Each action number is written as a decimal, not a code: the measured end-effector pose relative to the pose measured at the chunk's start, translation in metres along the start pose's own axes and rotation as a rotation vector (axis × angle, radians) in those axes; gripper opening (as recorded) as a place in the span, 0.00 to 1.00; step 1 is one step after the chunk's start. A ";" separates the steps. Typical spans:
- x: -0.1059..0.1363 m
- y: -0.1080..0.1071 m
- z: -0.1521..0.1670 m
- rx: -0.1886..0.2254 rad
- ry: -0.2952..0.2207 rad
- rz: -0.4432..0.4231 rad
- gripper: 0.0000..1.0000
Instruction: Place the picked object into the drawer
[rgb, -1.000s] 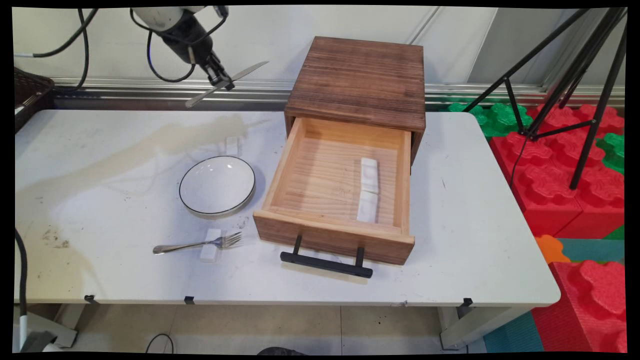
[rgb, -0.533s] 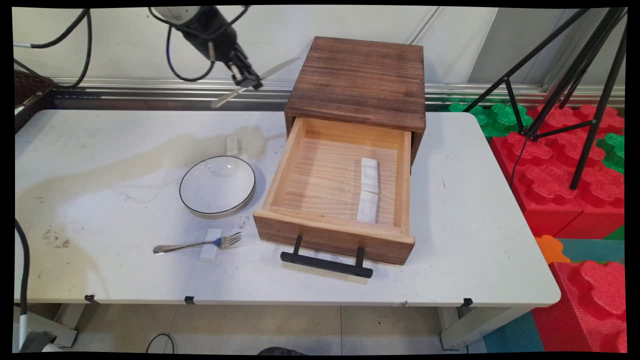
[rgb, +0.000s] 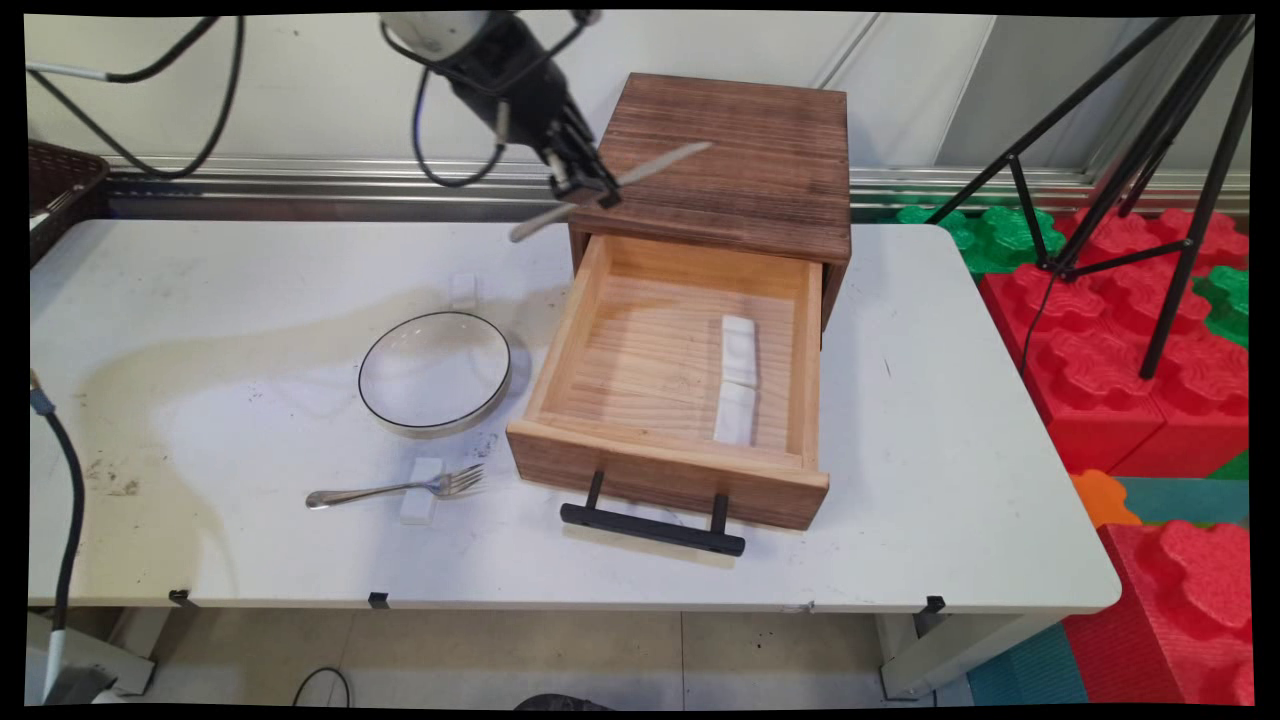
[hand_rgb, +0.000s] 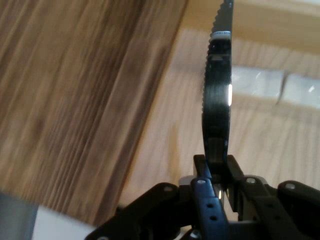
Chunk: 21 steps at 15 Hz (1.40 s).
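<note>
On table (rgb: 900, 520): drawer (rgb: 670, 380), plate (rgb: 435, 372), fork (rgb: 395, 488).

Gripper (rgb: 585, 190) clamped on silver knife (rgb: 655, 166) w/ serrated edge; knife held tilted in air, blade over dark wooden cabinet (rgb: 720, 160) top, above rear of open light-wood drawer (rgb: 665, 350).

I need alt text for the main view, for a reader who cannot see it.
A black gripper holds a table knife in the air beside a wooden drawer box whose drawer is open. A bowl and a fork lie on the white table.
</note>
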 end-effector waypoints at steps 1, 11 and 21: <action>0.008 0.005 0.004 -0.016 0.014 0.018 0.00; 0.044 0.026 0.065 -0.122 0.081 0.062 0.00; 0.024 0.030 0.128 -0.166 0.043 0.108 0.00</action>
